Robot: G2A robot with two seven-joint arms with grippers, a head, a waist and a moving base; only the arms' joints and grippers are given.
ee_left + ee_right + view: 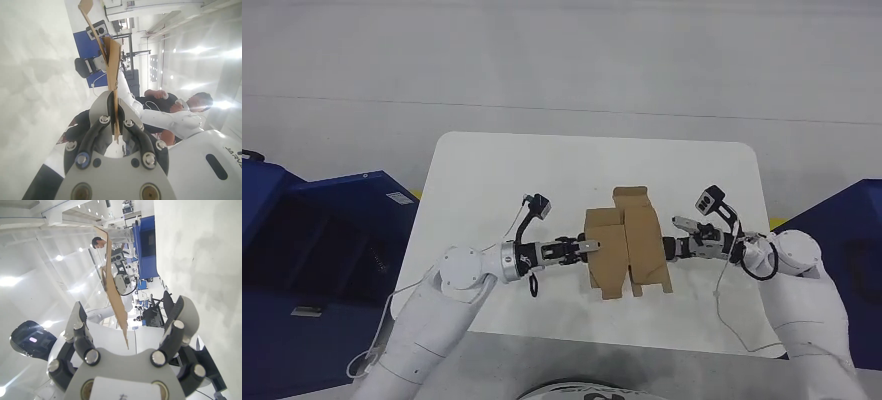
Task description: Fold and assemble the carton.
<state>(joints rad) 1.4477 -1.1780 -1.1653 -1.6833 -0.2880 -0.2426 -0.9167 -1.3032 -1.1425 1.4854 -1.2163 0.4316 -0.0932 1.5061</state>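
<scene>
The brown carton is flat, not a box yet. It is over the middle of the white bench, between the two arms. It looks held up in the air, not lying down.

The left gripper is squeezed tight on one edge of the carton, with the card pinched between its two fingers. I think it holds on so the carton cannot slide or drop while the other arm gets ready.

The right gripper is at the other edge, across from the left one. Its fingers are wide apart, and the thin edge of the card pokes in between them without touching either one. That looks like a good spot to wait in — if it closes, it should catch that edge too.

The card is thin and bendy, so with only one side held it could sag or twist. With an arm on each side, the robot could push the flat carton open into a box shape. The flaps at the ends stick straight out — none looks folded in yet, so I think the job has only just started.
</scene>
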